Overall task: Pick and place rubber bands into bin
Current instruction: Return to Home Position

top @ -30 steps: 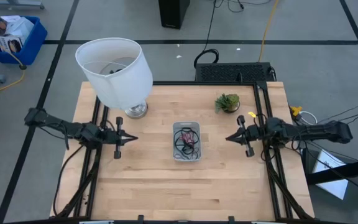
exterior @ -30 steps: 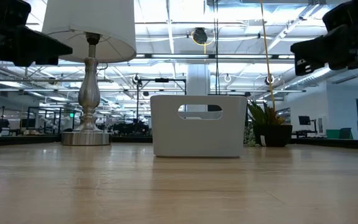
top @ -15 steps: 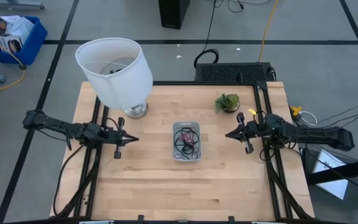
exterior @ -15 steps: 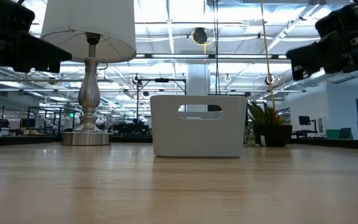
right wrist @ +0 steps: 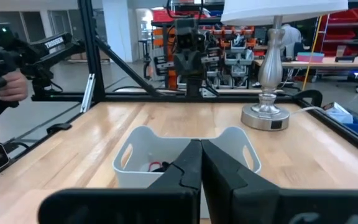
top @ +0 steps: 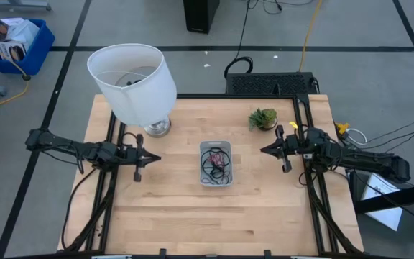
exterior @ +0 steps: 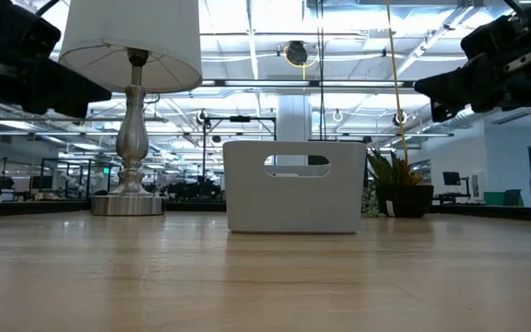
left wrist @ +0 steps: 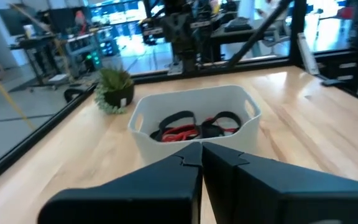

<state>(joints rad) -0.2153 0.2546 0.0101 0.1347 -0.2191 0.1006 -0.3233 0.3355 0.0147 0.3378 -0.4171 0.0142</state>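
Both pressed together, left gripper (top: 154, 159), right gripper (top: 264, 152) flanking bin (exterior: 293, 198), rubber bands (top: 215, 160) inside, hidden in low view.

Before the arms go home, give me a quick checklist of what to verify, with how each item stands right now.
1. Rubber bands inside the bin: ok, red and black loops lie in it.
2. No loose bands on the table: ok, none visible from above.
3. Left gripper empty: ok, fingers shut on nothing.
4. Right gripper empty: ok, shut on nothing.
5. Both grippers apart from the bin: ok, one on each side, not touching it.
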